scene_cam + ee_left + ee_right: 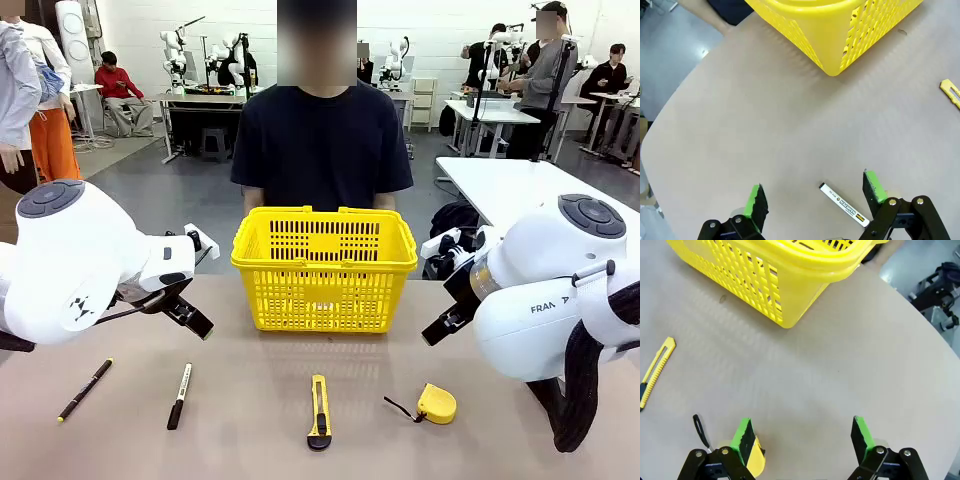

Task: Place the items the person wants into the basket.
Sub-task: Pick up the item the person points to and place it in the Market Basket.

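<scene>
A yellow basket (323,265) stands on the brown table (250,440), at the far side, right in front of the person (320,140) in the black shirt. The basket has holes all over its walls. Four small things lie in a row on the near side of the table. From the robot's left they are a thin black pen (84,390), a marker (179,396) with a black cap, a yellow and black box cutter (319,412), and a yellow tape measure (436,403). None of them touch each other, and none are in the basket. The left gripper (814,189) hangs above the table with its two green fingers far apart, and it holds nothing. In the left wrist view the marker lies on the table below it, close to one green finger. The right gripper (801,426) hangs over the other side of the table, and its fingers are far apart too, with nothing between them. In the right wrist view the tape measure peeks out beside one of its fingers, and the box cutter lies farther off
</scene>
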Controlling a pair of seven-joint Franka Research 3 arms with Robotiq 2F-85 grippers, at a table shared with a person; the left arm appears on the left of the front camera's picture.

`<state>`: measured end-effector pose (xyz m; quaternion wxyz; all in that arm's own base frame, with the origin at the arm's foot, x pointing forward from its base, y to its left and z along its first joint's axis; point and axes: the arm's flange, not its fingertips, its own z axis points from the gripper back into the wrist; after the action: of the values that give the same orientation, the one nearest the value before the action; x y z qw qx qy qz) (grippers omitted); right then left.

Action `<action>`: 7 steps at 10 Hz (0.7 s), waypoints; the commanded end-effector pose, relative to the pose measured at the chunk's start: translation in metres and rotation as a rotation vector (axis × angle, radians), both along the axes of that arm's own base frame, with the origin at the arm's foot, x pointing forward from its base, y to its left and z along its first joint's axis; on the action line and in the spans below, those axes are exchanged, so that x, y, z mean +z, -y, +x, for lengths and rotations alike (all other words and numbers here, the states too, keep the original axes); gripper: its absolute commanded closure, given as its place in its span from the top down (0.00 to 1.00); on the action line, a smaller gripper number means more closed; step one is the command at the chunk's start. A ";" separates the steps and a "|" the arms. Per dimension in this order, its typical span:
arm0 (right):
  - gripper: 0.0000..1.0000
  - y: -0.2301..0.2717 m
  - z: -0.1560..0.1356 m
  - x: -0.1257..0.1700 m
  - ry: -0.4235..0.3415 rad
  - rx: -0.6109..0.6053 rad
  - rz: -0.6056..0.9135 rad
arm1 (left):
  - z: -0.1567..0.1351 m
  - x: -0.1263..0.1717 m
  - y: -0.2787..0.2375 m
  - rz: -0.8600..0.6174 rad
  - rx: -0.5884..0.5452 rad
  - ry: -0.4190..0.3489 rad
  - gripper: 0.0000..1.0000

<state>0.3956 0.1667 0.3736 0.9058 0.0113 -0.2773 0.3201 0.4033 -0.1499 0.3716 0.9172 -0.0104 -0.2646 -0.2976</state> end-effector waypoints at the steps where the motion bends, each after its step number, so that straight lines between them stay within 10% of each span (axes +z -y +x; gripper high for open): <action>1: 1.00 0.000 0.000 0.000 0.000 0.000 0.000 | 0.000 0.000 0.000 0.000 0.000 0.000 1.00; 7: 1.00 0.000 0.000 0.000 0.000 0.000 0.000 | 0.000 0.000 0.000 0.000 0.000 0.000 1.00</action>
<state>0.3956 0.1666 0.3736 0.9059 0.0112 -0.2773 0.3200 0.4032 -0.1501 0.3716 0.9172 -0.0105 -0.2646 -0.2978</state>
